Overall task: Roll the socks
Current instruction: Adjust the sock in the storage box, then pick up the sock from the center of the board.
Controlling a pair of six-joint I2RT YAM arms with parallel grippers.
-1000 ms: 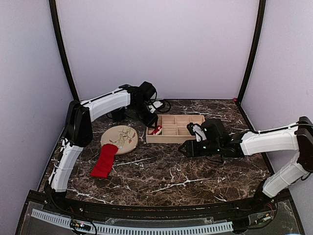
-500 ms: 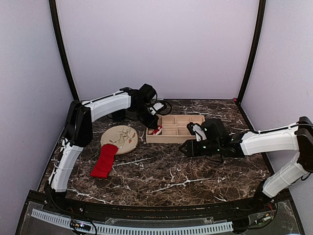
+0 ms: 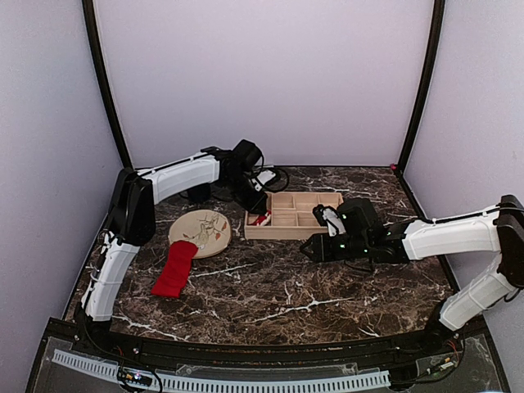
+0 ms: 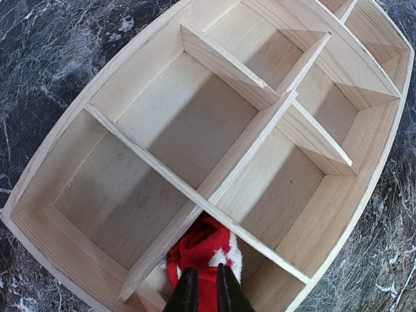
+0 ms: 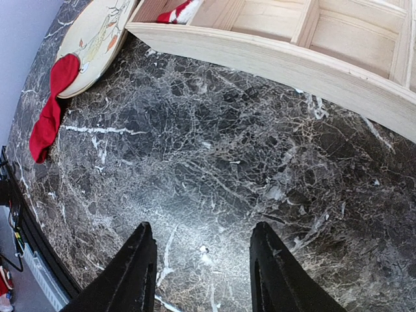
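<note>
On the counter (image 3: 286, 286) we see a wooden tray (image 3: 286, 234) far of centre, with a plate (image 3: 209, 225) to its left. The flat sock (image 3: 174, 268) trails off the plate's near rim, its long axis running near-left, and our left arm is the nearer one. The left pincer (image 4: 205, 273) seems pinched narrow on the bundled sock (image 4: 207, 250) in the tray's near-left compartment. The right pincer (image 5: 202, 227) gapes.

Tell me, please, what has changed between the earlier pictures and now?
The left fingers closed on the red sock in a corner compartment of the wooden tray and now pinch it; the arm itself barely moved. The right fingers, open above the table, the flat sock with one end on the plate, and the tray stayed put.
</note>
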